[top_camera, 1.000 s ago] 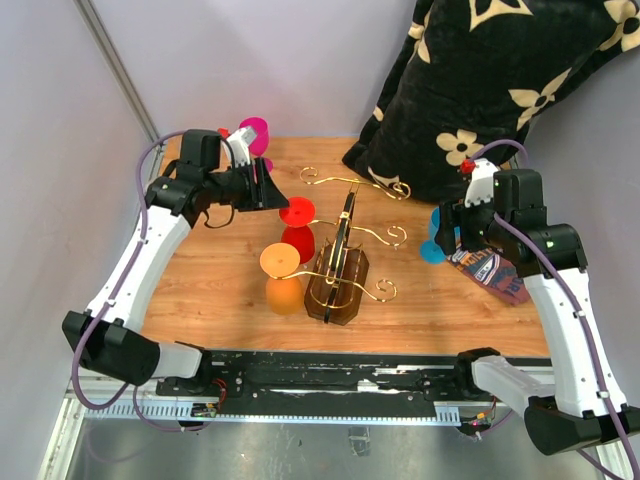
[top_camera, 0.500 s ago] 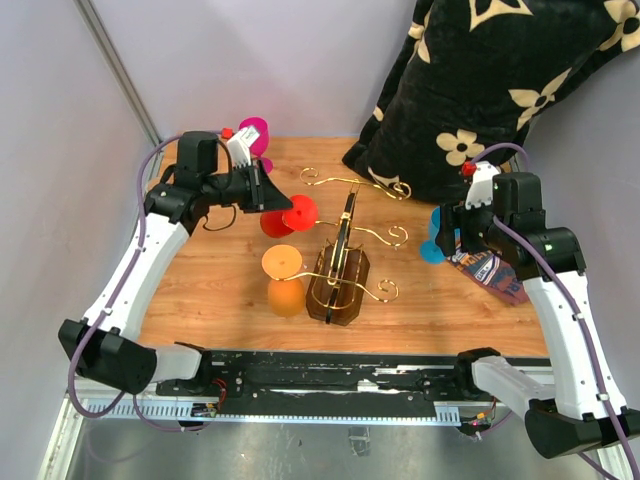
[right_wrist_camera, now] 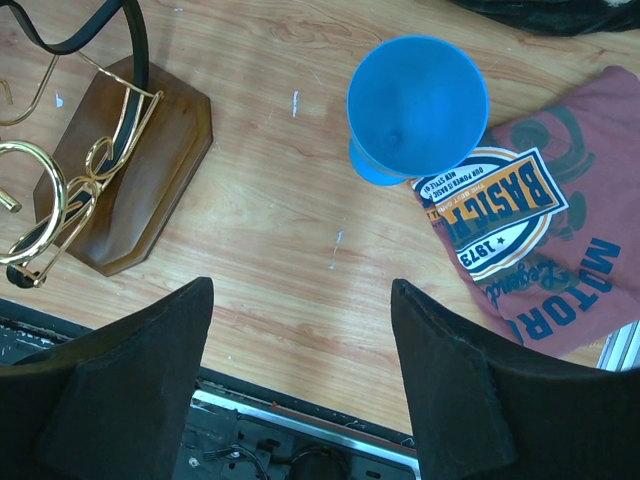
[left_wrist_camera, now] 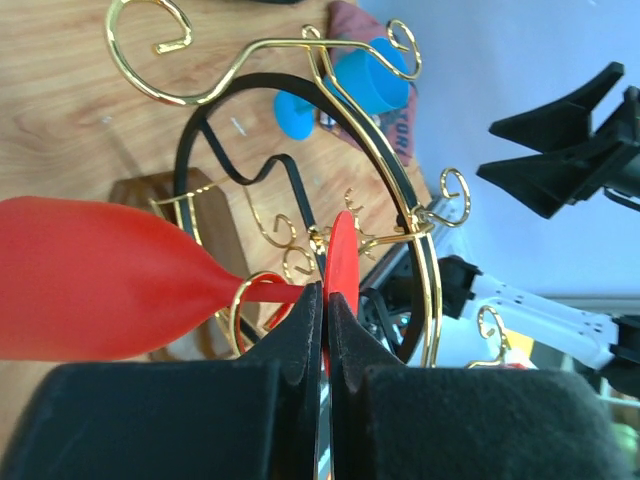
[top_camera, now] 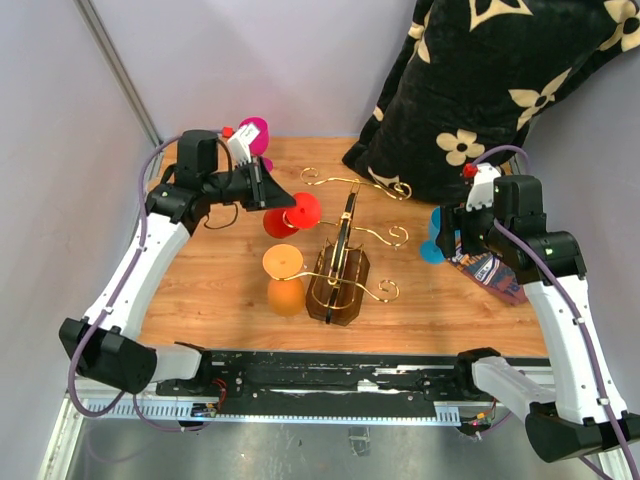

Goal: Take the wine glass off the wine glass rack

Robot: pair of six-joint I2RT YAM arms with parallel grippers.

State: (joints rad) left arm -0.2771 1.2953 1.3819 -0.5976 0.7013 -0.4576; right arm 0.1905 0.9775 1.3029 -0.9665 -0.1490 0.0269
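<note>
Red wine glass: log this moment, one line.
left gripper: shut on red wine glass foot; stem: in wine glass rack loop; right gripper: open

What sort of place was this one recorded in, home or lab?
Probably a staged lab booth: left arm and right arm mounted on a metal rail at a wooden table, plain walls close around, a gold wine glass rack set out as a prop.

Two arms, left arm (top_camera: 130, 275) and right arm (top_camera: 572, 335): white links, black joints and bases. Purple cables (top_camera: 70, 372) loop along each. Red knobs (top_camera: 468, 170) near the wrists, green light (top_camera: 549, 243) on right. Matte black fingers (right_wrist_camera: 125, 375).
</note>
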